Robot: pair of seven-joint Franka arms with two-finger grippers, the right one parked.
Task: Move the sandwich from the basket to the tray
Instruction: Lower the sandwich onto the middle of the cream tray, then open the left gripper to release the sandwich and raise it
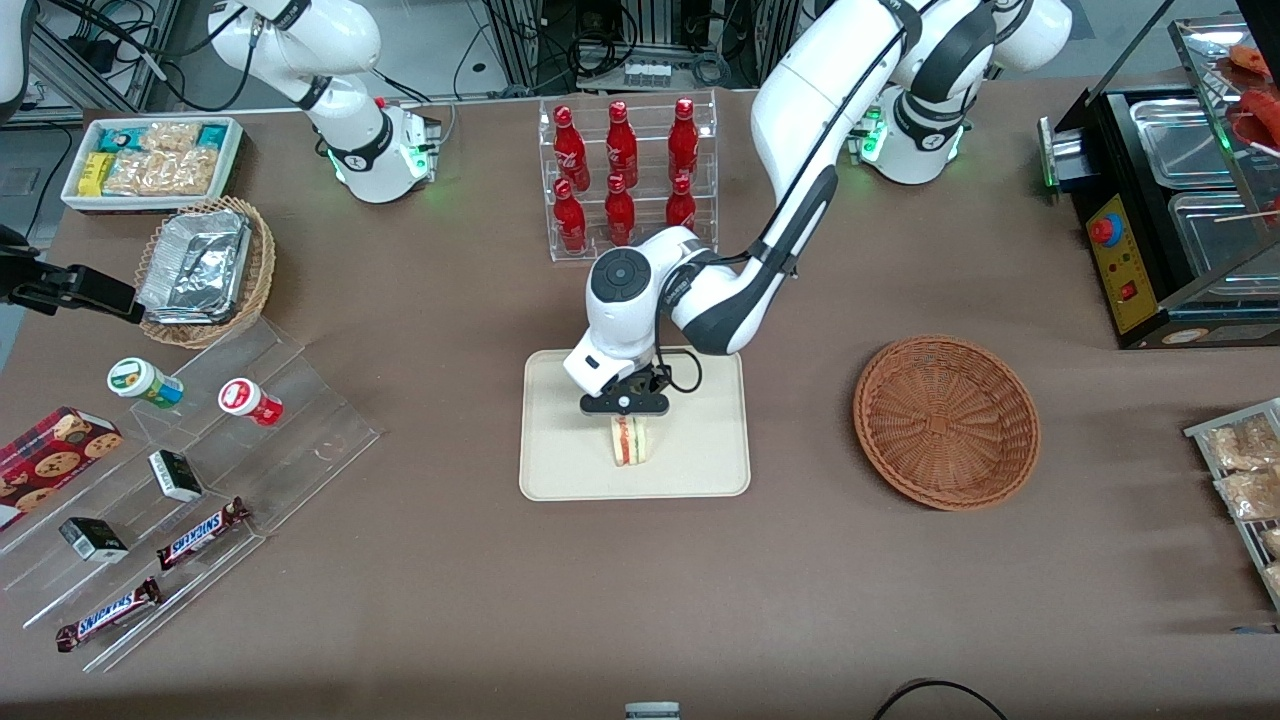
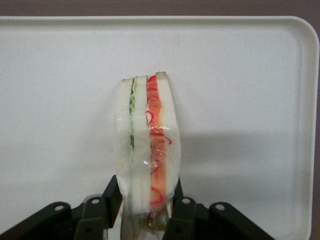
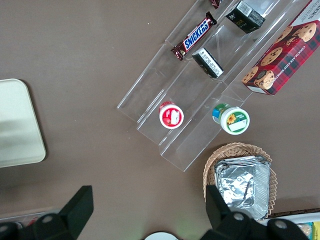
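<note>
The end effector (image 1: 626,412) hangs over the middle of the tray (image 1: 560,470), its fingers (image 2: 107,200) closed narrowly on the sandwich (image 1: 631,441); the wrist view shows one finger pressing each bread face near the wedge's thick end, with the green filling layer on one side and the red-orange layer on the other. The sandwich stands on edge, filling edge turned up toward the wrist camera; its lower edge seems to rest on the tray, though whether it truly touches or hangs just above is hard to tell. In the front view the sandwich sits near the tray's centre, a little nearer the camera than the end effector.

The basket (image 1: 946,420) lies on the table (image 1: 450,600) well apart from the tray, toward the working arm's end; nothing shows inside it.

Farther from the camera than the tray stands a clear rack of red bottles (image 1: 622,175). Toward the parked arm's end are a tan wicker basket holding foil trays (image 1: 200,265), a white bin of snack packets (image 1: 150,160), and clear stepped shelves (image 1: 250,440) carrying two small cups, one with a green lid (image 1: 140,380) and one with a red lid (image 1: 245,400), small dark boxes and two Snickers bars (image 1: 200,535); a cookie box (image 1: 50,455) lies beside the shelves.
</note>
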